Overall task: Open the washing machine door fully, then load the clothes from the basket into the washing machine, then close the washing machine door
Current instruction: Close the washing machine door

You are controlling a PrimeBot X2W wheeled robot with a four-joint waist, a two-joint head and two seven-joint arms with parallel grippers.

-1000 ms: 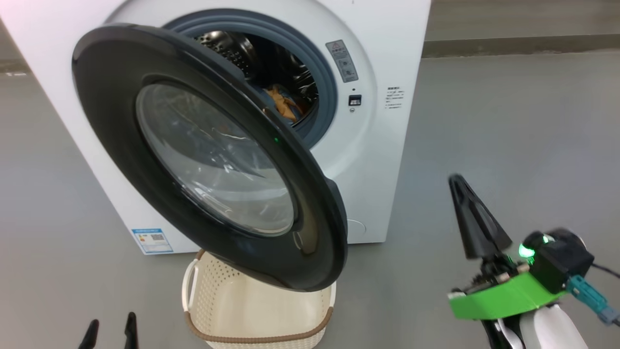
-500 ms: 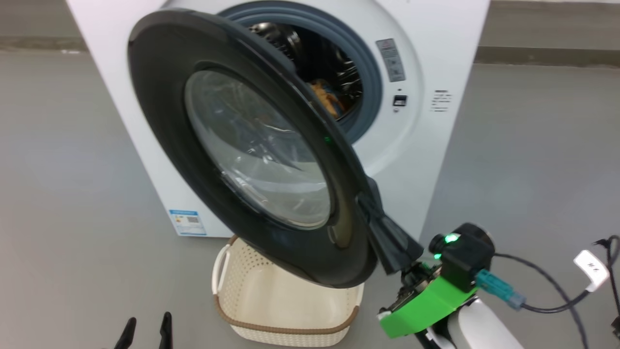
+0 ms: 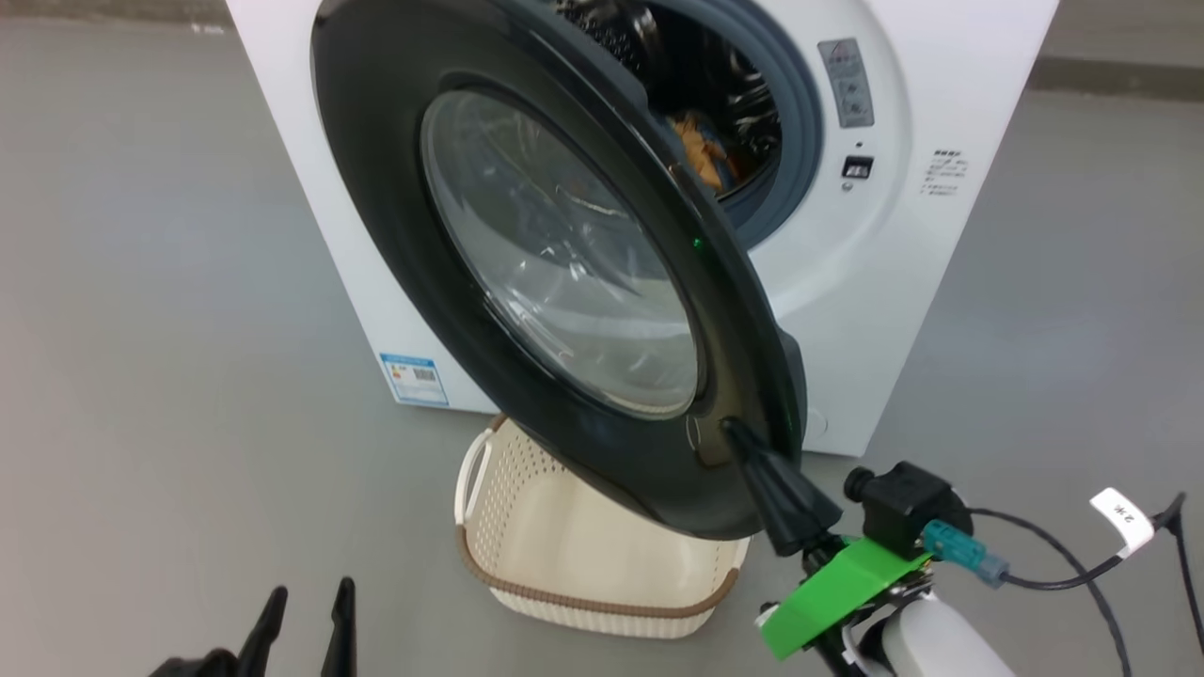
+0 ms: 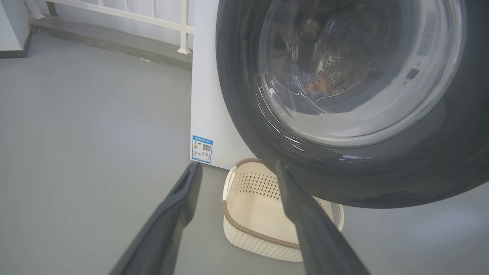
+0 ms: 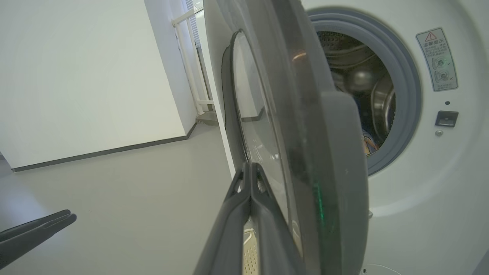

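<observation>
The white washing machine [image 3: 875,273] stands with its door [image 3: 395,235] swung partly out, black rim and glass bowl facing me. Orange and blue clothes [image 3: 701,146] lie in the steel drum and show through the glass in the left wrist view [image 4: 313,82]. The cream basket [image 3: 527,498] sits on the floor under the door with nothing visible in it. My right gripper [image 3: 734,432] is shut, its tip against the door's outer face near the lower edge [image 5: 250,166]. Low at the left, my left gripper [image 3: 306,611] hangs open and holds nothing [image 4: 237,168].
Grey floor spreads to the left and right of the machine. A black cable [image 3: 1063,574] with a white tag [image 3: 1119,517] trails from my right wrist. A white railing [image 4: 183,23] and a wall [image 5: 76,76] stand beside the machine. A blue label [image 3: 414,376] marks its lower front.
The camera has shifted, so the machine sits further right in view. My shut right gripper has come in from the right and now touches the door's outer face. The left gripper stays open.
</observation>
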